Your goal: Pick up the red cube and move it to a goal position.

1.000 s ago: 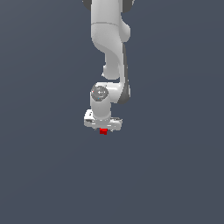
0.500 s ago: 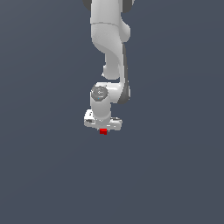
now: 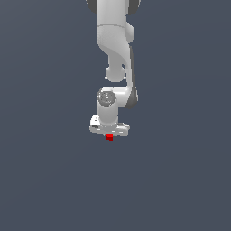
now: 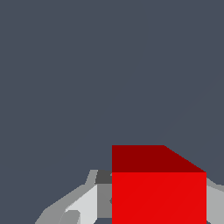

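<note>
The desk (image 3: 40, 180) shows as one flat grey-blue field that fills both views, and none of its edges or corners can be seen, so nothing can be placed against them. Nothing else stands on it in either view; plain surface lies on every side of the arm (image 3: 115, 49) in the exterior view.

The arm comes down from the top of the exterior view, and its white hand ends a little below the middle of the picture. The fingers (image 3: 109, 134) point down under the hand.

The cube (image 3: 108, 137) sits right under the hand, between the fingers, much narrower than the hand above it. In the wrist view the cube (image 4: 158, 197) fills the space between the two grey fingers (image 4: 87, 203), with one finger against each side of it, so the fingers are drawn in to the cube's width and grip it.

Whether the cube rests on the desk or hangs clear of it cannot be told: no shadow or gap shows beneath it in either view.
</note>
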{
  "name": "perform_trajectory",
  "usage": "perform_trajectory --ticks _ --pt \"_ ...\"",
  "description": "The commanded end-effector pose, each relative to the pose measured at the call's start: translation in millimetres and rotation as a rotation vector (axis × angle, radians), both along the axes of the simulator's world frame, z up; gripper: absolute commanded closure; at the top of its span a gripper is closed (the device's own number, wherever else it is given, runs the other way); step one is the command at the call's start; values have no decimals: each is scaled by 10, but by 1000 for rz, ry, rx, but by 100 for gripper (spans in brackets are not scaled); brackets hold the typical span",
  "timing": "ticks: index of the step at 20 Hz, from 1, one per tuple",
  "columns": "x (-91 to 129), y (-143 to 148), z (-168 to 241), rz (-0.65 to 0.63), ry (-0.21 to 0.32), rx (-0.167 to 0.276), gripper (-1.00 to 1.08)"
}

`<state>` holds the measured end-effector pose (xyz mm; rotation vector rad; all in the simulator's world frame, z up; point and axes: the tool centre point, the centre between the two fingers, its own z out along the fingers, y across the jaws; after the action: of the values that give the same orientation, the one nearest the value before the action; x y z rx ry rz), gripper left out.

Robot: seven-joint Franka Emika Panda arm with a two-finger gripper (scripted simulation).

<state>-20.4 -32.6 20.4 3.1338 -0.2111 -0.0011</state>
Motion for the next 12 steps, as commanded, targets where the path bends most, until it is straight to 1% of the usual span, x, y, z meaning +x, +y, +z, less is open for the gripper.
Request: perform_trajectory --ticks 1,12 --pt "80 129 5 2 -1 0 108" --pt "553 820 15 2 -1 0 108"
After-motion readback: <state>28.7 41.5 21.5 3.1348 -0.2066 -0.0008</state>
